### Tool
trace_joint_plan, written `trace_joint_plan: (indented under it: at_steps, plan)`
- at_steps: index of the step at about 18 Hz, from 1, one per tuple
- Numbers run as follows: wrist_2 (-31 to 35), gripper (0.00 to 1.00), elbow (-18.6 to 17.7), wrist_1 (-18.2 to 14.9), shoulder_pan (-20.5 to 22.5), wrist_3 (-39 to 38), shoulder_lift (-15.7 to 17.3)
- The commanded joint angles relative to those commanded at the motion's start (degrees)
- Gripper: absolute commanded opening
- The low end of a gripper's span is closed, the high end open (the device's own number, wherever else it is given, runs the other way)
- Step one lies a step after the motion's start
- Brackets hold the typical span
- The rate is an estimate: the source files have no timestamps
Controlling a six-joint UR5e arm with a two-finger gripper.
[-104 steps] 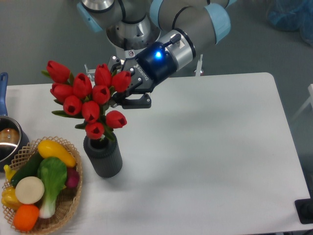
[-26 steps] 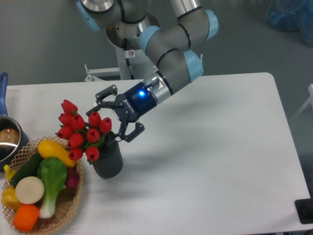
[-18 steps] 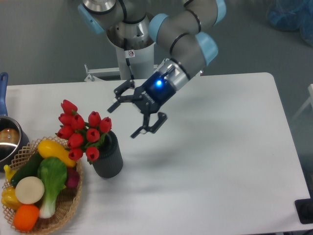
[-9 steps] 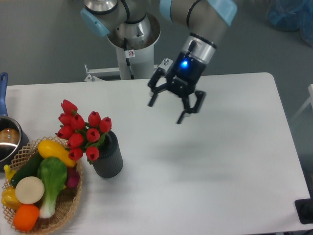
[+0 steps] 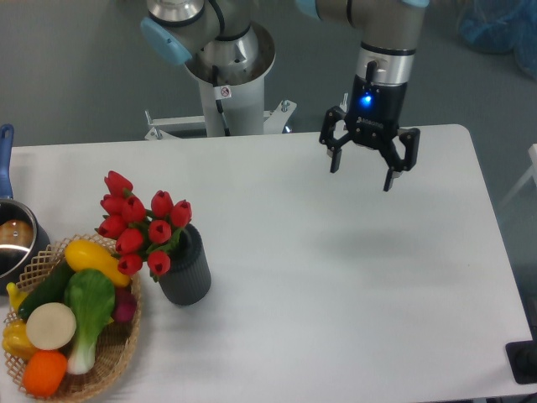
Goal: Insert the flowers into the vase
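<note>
The flowers (image 5: 138,225), a bunch of red tulip buds, stand with their stems inside the vase (image 5: 187,273), leaning to the left over its rim. That vase is a dark grey ribbed cylinder, upright at the left of the white table. My gripper (image 5: 363,174) hangs open and empty above the table's far right part, well away from the vase, with its fingers pointing down.
A wicker basket (image 5: 116,357) of toy vegetables sits just left of the vase at the front left corner. A shiny metal pot (image 5: 15,243) with a blue handle stands at the left edge. The arm's base (image 5: 228,63) rises behind the table's far edge.
My gripper let go of the flowers, leaving them in the vase, then swung right across the table's far side, still open.
</note>
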Motion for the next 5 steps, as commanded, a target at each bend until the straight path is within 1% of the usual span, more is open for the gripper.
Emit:
trace_joint_plan:
  at_steps: [3,5]
  plan:
    - [3.9,1.0,0.3,0.0,0.0,0.0,-1.8]
    - [7.5,1.0,1.3,-0.1,-0.1,0.2,-3.4]
